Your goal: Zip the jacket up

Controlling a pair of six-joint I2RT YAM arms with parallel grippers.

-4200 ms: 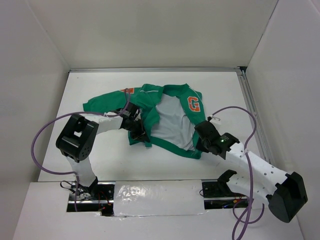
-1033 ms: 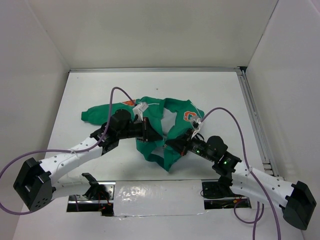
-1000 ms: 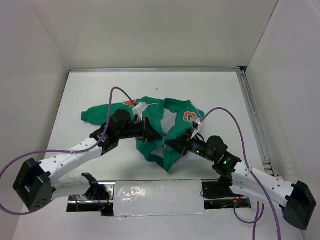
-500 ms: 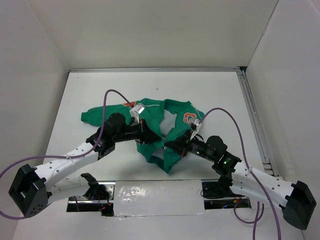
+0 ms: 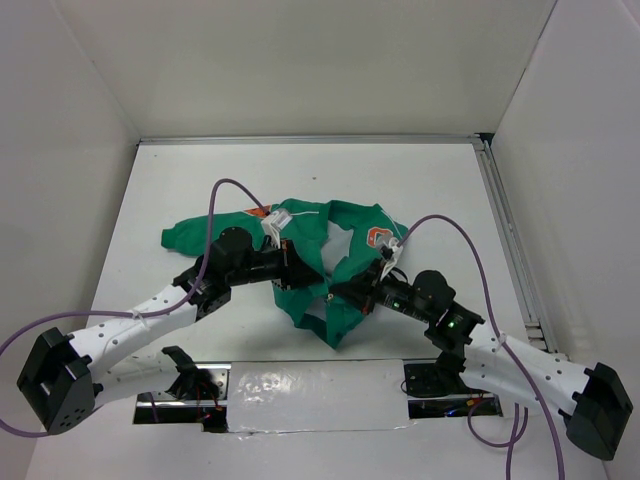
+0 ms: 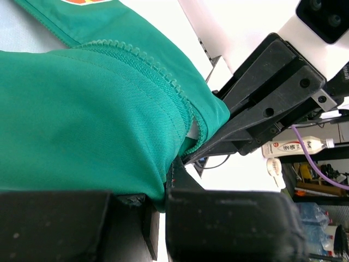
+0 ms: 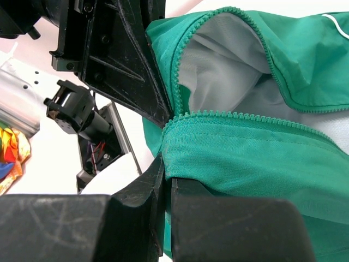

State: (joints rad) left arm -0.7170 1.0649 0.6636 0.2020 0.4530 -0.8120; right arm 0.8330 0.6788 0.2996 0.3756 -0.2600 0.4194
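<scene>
The green jacket (image 5: 305, 232) lies bunched at mid-table, its orange "G" patch (image 5: 377, 236) facing up and one sleeve (image 5: 190, 232) stretched to the left. My left gripper (image 5: 312, 280) is shut on the left front edge near the hem. My right gripper (image 5: 342, 292) is shut on the right front edge, tip to tip with the left. In the left wrist view the green fabric (image 6: 82, 131) is pinched by the left gripper (image 6: 166, 188). In the right wrist view the toothed zipper edge (image 7: 229, 115) runs from the right gripper (image 7: 168, 169), with white lining (image 7: 218, 60) showing above.
White walls close the table on three sides, and a metal rail (image 5: 510, 230) runs along the right. Purple cables (image 5: 230, 185) loop over both arms. A white camera mount sits on the left wrist.
Since the earliest frame both arms have drawn the jacket's two front edges together at the middle. Over the last second the left arm has shifted slightly left; the grips hold.
</scene>
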